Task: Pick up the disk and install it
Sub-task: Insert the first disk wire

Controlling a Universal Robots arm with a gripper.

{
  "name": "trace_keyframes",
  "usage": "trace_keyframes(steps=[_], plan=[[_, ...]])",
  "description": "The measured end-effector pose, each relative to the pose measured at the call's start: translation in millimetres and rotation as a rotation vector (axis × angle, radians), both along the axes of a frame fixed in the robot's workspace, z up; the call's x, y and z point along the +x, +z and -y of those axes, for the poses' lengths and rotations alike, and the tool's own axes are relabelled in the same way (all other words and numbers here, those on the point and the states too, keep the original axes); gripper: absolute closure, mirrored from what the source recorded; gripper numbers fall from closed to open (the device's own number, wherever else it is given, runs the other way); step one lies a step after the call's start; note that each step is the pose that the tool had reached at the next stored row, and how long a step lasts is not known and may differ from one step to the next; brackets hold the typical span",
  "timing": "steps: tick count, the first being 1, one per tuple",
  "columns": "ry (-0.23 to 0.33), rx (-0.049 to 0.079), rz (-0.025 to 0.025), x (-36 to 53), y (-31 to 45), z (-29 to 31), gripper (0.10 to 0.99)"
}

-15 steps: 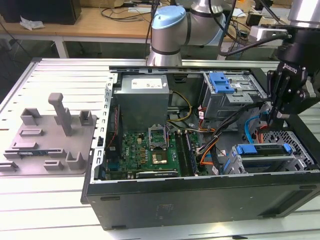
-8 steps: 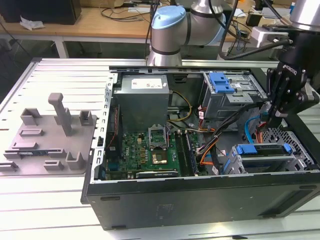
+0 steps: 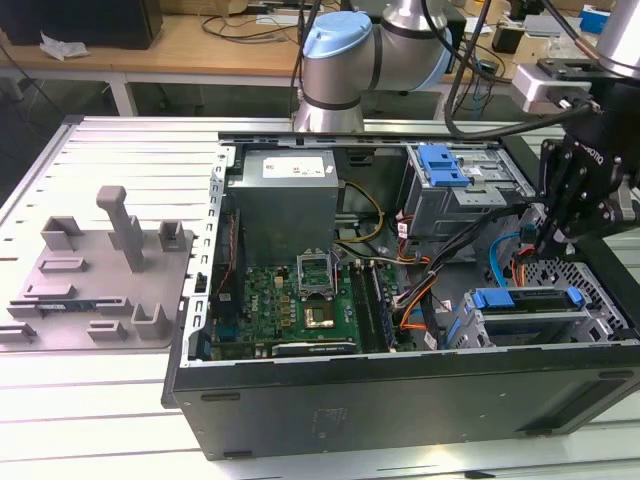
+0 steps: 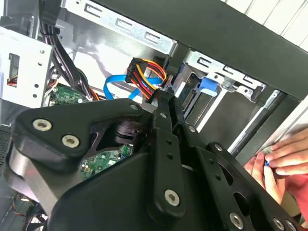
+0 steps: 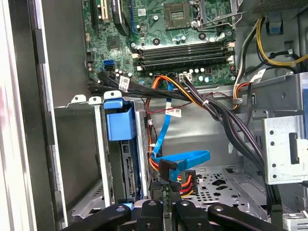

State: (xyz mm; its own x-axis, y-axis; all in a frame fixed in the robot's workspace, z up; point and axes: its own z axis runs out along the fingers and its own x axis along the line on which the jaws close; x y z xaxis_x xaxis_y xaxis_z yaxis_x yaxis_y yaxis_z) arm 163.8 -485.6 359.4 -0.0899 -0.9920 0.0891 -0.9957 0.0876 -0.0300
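Since the disk (image 3: 530,315) is already sitting slotted inside the PC case (image 3: 400,410), the end effector (image 3: 540,240) is hanging inside that case among the cables (image 3: 505,255), prob. tending connectors; grip state: closed or very nearly so, can't tell whether on anything.

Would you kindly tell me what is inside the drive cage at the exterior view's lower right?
The disk lies in the drive cage, its blue carrier rail showing, with the end effector close by. Whatever sits beneath the disk is covered by it.
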Motion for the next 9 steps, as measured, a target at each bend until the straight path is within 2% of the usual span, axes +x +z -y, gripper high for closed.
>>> trace_keyframes(steps=[6, 7, 9], plan=[[0.001, 0.000, 0.0000, -0.1, 0.1, 0.7, 0.918], [0.001, 0.000, 0.0000, 0.0, 0.0, 2.2, 0.918], [0.001, 0.006, -0.0001, -0.4, 0.0, 8.9, 0.918]])
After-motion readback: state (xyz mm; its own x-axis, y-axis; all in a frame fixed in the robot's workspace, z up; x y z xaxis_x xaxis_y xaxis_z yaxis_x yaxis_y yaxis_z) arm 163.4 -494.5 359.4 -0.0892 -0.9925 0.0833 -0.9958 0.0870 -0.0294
